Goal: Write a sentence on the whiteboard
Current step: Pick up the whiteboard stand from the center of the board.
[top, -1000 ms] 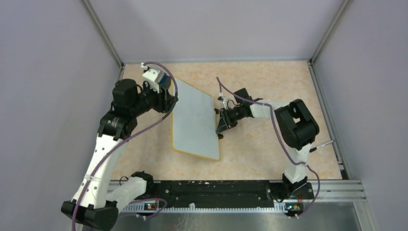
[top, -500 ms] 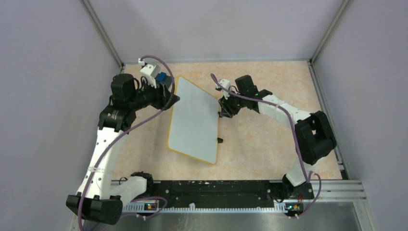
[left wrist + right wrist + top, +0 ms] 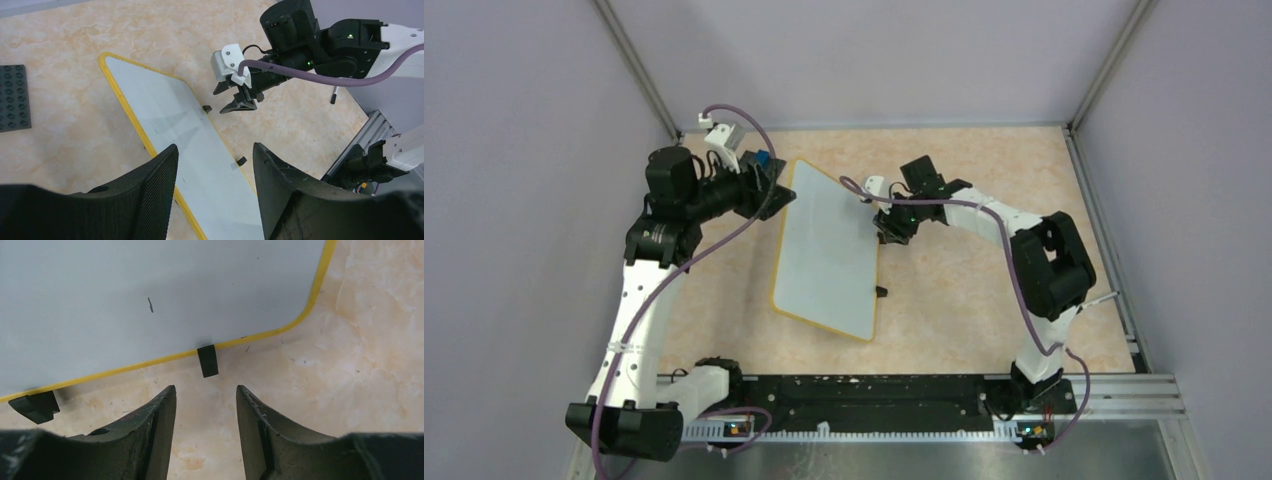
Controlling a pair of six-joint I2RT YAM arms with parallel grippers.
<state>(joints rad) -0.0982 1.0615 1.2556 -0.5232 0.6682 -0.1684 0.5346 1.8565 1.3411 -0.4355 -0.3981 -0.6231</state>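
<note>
Whiteboard (image 3: 829,250) propped at a slant on worktop (image 3: 984,170) between both arms, blank bar one tiny mark. Left pincer (image 3: 215,150) and right pincer (image 3: 205,390) apart, gripping nothing. Move right pincer in to clip at board's edge and close, without nudging yellow rim.

No legible text, whiteboard (image 3: 826,250) included.

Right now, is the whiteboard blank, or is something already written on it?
Blank. The whiteboard shows no lettering on its face in any view; the right wrist camera shows only one tiny dark mark on it.
</note>
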